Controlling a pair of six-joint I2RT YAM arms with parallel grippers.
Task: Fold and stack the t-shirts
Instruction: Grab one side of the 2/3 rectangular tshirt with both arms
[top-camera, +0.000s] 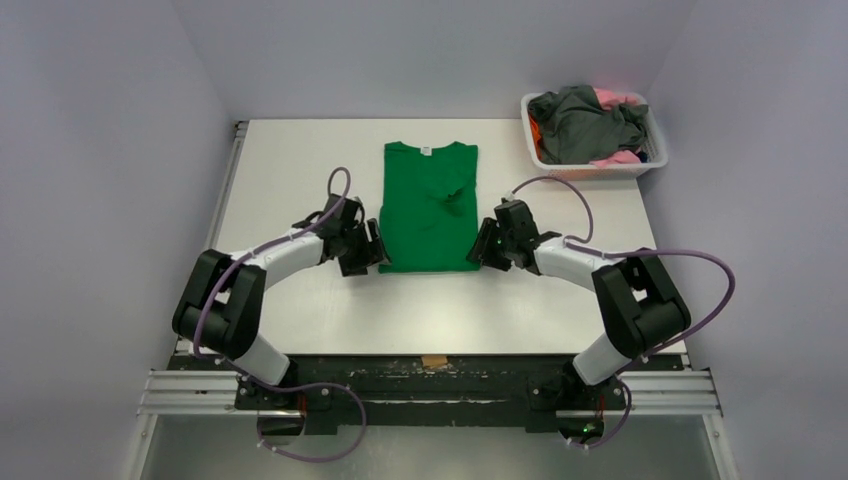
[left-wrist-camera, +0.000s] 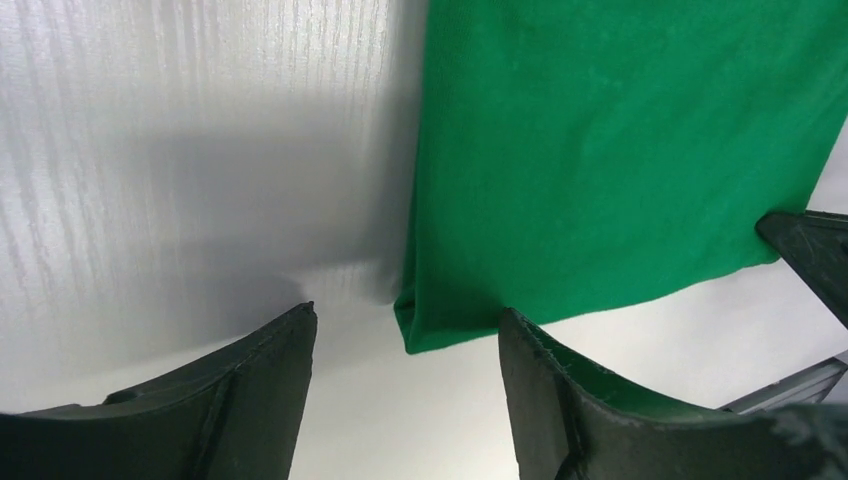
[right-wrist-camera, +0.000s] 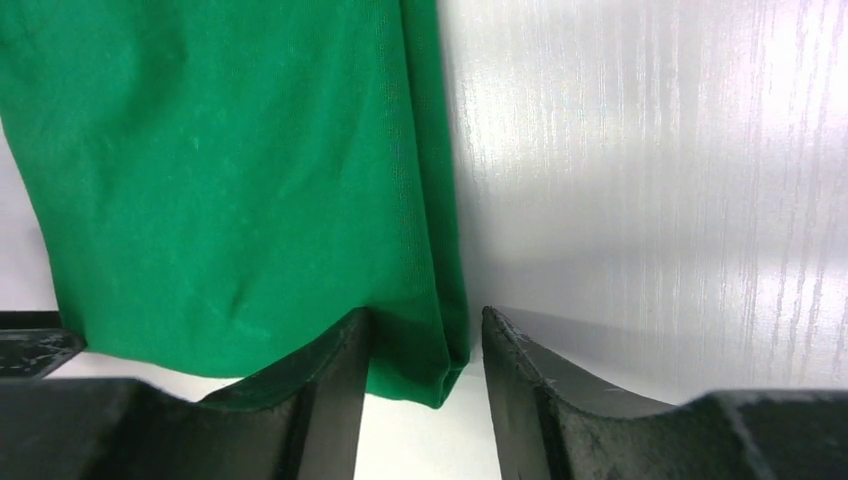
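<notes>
Left arm (top-camera: 262, 262): elbow folded back near its base, forearm reaching forward and inward.
Left gripper (top-camera: 376, 250): low, pointing right; fingers (left-wrist-camera: 262, 385) set well apart, clamping nothing.
Right arm (top-camera: 585, 265): mirrors the left, elbow back, forearm angled inward.
Right gripper (top-camera: 482, 245): low, pointing left; fingers (right-wrist-camera: 320, 390) parted, with a narrower gap.
Wrists: both level, facing each other, apart.

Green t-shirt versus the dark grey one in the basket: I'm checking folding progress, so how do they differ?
The green t-shirt lies flat on the table, folded into a narrow rectangle; the dark grey t-shirt is crumpled in the white basket. The green t-shirt lies alone; the dark grey t-shirt is heaped with pink fabric and orange fabric. Both are plain-coloured cloth.
</notes>
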